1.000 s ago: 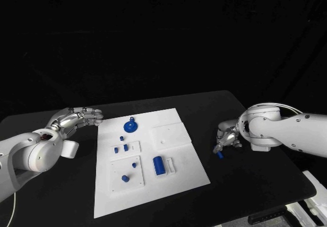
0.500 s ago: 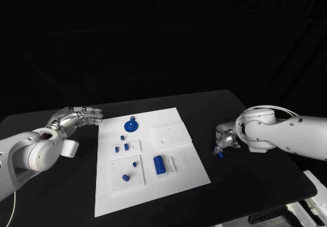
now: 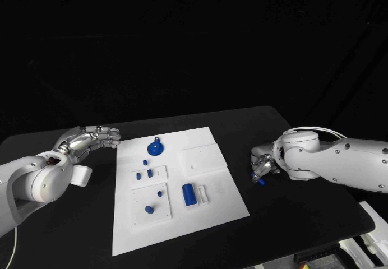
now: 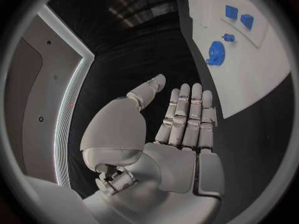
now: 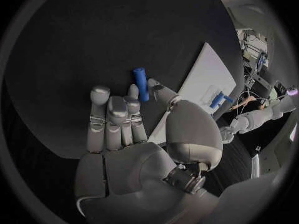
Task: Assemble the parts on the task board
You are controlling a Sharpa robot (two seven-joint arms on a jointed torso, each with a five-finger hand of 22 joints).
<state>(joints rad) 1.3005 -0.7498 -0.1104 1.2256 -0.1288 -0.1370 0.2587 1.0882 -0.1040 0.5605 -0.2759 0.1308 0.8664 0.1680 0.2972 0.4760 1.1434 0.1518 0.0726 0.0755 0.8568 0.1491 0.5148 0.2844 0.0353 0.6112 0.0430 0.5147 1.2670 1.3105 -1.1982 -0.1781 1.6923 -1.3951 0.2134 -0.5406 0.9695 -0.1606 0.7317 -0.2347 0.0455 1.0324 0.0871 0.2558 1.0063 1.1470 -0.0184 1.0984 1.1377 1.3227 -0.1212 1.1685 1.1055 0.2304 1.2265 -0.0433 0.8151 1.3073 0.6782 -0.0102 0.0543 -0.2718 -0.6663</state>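
Right robot hand (image 3: 261,166) lowered slightly, holding peg (image 5: 141,83)

A black table (image 3: 291,202) holds everything. A big white task board (image 3: 218,207) lies flat in the middle of it. Small blue parts (image 3: 188,195) sit on the board, not on the table. To the board's left, a small white block (image 3: 82,175) shows on the left arm; it is part of the arm, held up off the table
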